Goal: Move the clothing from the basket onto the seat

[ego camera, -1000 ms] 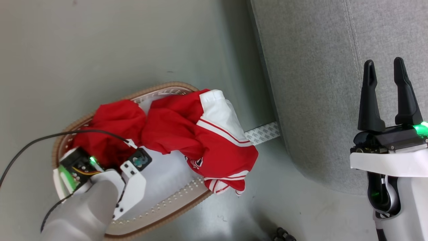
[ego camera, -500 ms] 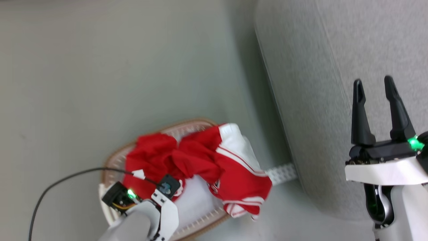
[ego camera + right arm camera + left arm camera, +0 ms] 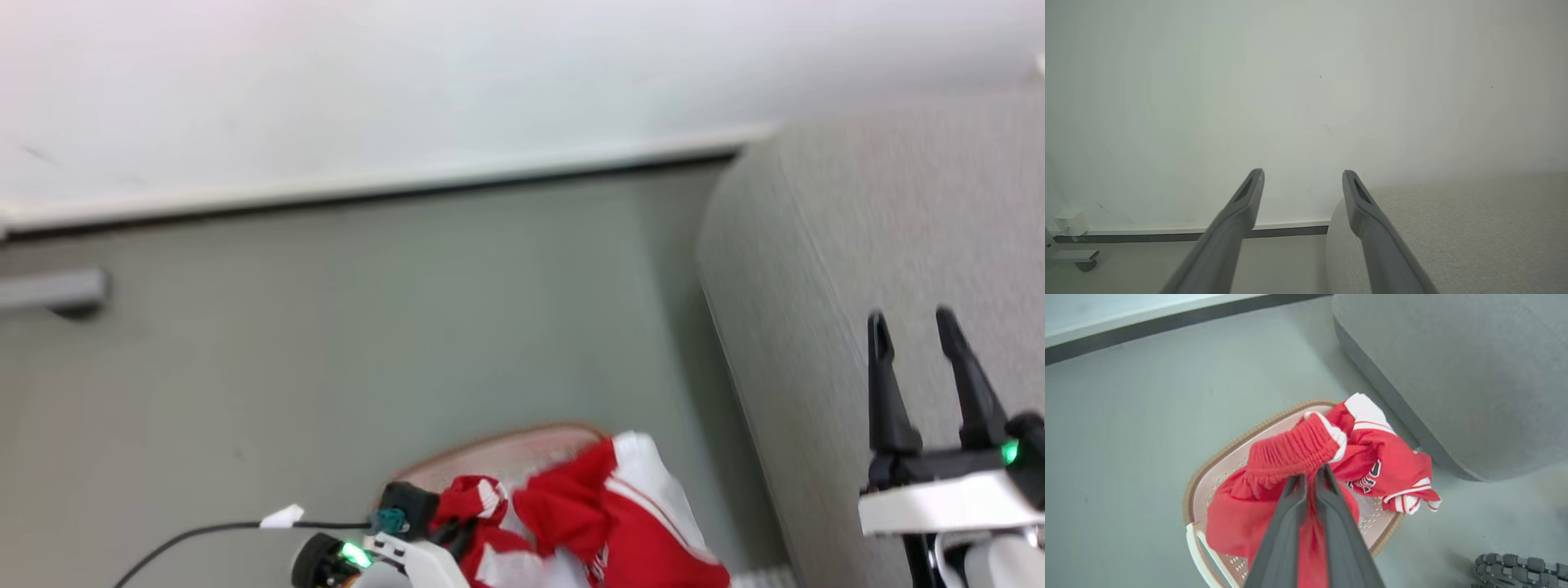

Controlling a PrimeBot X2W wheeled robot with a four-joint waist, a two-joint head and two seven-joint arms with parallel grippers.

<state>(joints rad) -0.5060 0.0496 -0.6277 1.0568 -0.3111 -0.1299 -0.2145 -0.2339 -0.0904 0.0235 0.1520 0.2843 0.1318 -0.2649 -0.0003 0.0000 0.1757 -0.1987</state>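
Gripping the first garment (image 3: 1290,453) just below its gathered, white-edged band, the left gripper (image 3: 1309,477) has its fingers pressed together on the red cloth (left wrist view). Below the fingers the cloth trails down into the basket (image 3: 1224,447). Beyond the fingertips and to their right, the second garment (image 3: 1392,469) lies draped over the brown rim, on the side nearest the seat (image 3: 1453,375). The pinch appears to take only a narrow fold, so the cloth may slide out on the way to the seat. The trailing part may also snag the rim and tip the light basket, or drag the second garment onto the floor (image 3: 1126,437).

Head view (blurred): the right gripper (image 3: 912,320) stands with fingers apart and empty over the rounded edge of the seat, well apart from the clothing (image 3: 604,523). The floor is smooth grey-green. A pale wall (image 3: 490,73) with a skirting board (image 3: 408,188) closes the room beyond the fingers.

Right wrist view: nothing lies between the parted fingers. The wall is ahead of them, and the woven grey seat is to their right.
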